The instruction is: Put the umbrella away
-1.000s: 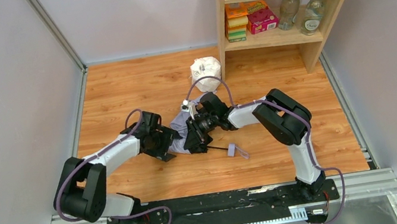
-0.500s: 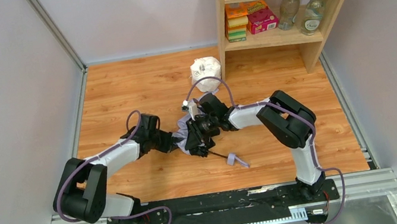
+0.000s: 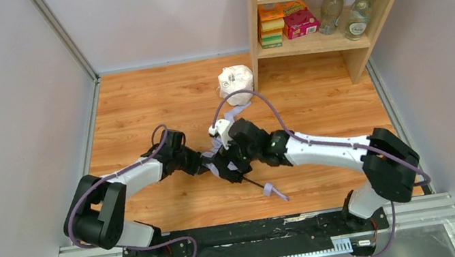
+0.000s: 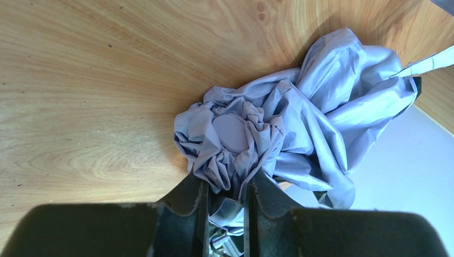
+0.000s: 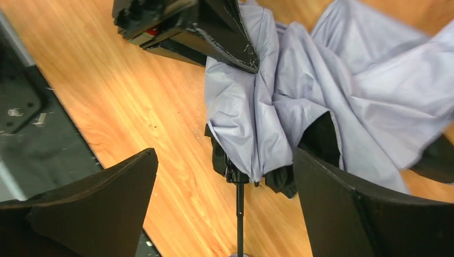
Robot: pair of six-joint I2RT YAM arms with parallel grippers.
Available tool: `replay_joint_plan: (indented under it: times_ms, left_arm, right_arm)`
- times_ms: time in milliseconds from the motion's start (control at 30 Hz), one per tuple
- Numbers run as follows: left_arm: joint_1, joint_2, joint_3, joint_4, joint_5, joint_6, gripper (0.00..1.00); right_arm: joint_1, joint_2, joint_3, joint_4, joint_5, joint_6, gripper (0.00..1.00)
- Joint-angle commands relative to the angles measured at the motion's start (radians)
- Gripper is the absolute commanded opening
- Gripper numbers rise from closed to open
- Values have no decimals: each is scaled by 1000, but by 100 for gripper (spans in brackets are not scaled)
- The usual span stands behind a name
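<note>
The umbrella (image 3: 217, 149) lies crumpled on the wooden floor between my two grippers, lavender canopy bunched, black underside showing. Its thin black shaft (image 3: 252, 182) runs toward the near right and ends at the lavender handle (image 3: 274, 190). My left gripper (image 4: 225, 179) is shut on a bunched fold of the umbrella's canopy (image 4: 278, 128), close to its round top cap. My right gripper (image 5: 225, 155) stands wide open astride the canopy's lower end (image 5: 257, 123) and the shaft (image 5: 239, 209), touching neither. The left gripper's fingers (image 5: 214, 27) show at the top of the right wrist view.
A white plastic-wrapped lump (image 3: 235, 83) sits at the back beside a wooden shelf unit (image 3: 335, 42) holding boxes, bottles and cups. Grey walls close in the left and right sides. A black rail (image 3: 255, 234) runs along the near edge.
My left gripper has closed on the canopy. My right gripper has let go and opened wide, its elbow now swung out toward the right. The handle end has shifted slightly.
</note>
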Motion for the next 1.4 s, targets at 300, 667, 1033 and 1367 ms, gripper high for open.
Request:
replay_joint_plan:
  times_ms: [300,667,1033,1367]
  left_arm:
    - [-9,159,-55,-382,-102,67,0]
    - [-9,159,-27,-394,-93,93,0]
    - [20,59,109,-357,-103,269,55]
    - [228,-274,83,-85,82,354,78]
  right_arm:
    - [313,167,-26,311,781,-293,96]
    - [226,378,-37,212,753,-203,46]
    - [122,387,-153,104,294,-57,0]
    - [-76,439,-191,229,-316,102,0]
